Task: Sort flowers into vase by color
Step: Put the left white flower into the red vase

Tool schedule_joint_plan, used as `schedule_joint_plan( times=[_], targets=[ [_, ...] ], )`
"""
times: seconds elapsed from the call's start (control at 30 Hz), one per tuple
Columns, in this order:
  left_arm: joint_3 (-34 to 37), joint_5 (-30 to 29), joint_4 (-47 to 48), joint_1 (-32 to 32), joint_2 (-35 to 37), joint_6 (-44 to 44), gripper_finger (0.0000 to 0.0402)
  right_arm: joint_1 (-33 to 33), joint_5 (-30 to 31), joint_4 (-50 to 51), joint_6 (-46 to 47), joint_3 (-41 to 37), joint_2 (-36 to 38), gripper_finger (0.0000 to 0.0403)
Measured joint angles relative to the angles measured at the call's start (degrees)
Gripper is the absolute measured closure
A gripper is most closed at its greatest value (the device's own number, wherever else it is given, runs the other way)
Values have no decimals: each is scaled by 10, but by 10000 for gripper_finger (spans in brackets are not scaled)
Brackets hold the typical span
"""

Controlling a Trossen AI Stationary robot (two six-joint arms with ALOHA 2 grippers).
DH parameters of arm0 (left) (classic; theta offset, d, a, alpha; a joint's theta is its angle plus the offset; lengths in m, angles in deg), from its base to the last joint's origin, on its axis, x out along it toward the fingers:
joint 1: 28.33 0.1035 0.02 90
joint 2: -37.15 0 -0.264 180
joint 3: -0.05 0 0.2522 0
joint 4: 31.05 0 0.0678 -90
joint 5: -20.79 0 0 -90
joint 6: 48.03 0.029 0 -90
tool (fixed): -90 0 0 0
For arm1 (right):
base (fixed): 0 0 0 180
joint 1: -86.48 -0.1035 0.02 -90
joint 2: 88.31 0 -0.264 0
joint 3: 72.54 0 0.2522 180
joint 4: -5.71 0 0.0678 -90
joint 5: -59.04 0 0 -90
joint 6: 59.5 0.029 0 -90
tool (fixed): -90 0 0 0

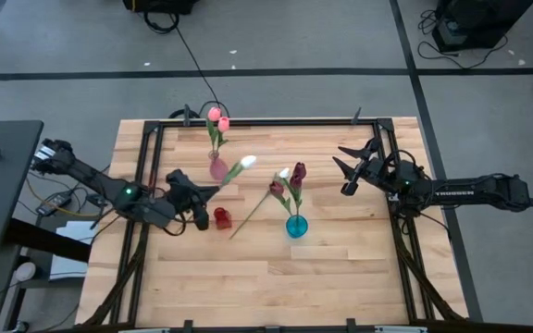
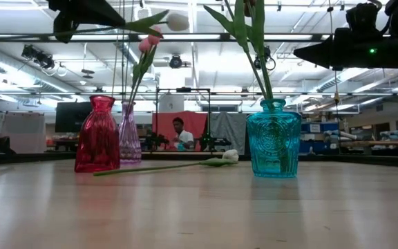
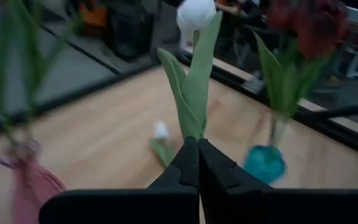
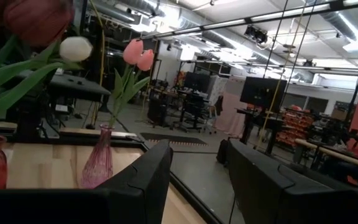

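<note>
My left gripper (image 1: 199, 205) is raised above the red vase (image 1: 221, 218) and shut on a white tulip (image 1: 248, 162). A second white tulip (image 2: 231, 156) lies flat on the table between the vases. Two pink tulips (image 1: 217, 118) stand in the pale purple vase (image 1: 217, 168). Maroon tulips (image 1: 297, 173) stand in the teal vase (image 1: 296, 225). My right gripper (image 1: 350, 168) hangs open near the table's right side, to the right of the teal vase, touching nothing. My left gripper pinches the white tulip's stem just below its leaves (image 3: 194, 134) between its two fingertips (image 3: 188, 158). The tulip is lifted clear of the table. It sticks out from the fingers about level, with its white head (image 2: 178, 22) pointing toward the far right.
The red vase (image 2: 97, 135) and the purple vase (image 2: 130, 133) stand close together left of centre, the teal vase (image 2: 273, 138) to their right. A black metal frame (image 1: 146, 139) runs along the table's edges. A person (image 2: 179, 133) sits in the room behind.
</note>
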Motion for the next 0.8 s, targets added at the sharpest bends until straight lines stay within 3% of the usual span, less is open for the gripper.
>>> schedule_joint_plan(
  times=[0.1,0.3,0.53,0.8],
  targets=[
    [0,-8,-30,-11,-26,12,401,0,0,0,0,0,0,234],
    [0,-35,-159,-16,-77,143,401,0,0,0,4,0,0,234],
    [0,-37,-105,-19,-105,58,401,0,0,0,4,0,0,234],
    [0,-87,-149,-41,-109,101,401,0,0,0,4,0,0,234]
  ],
)
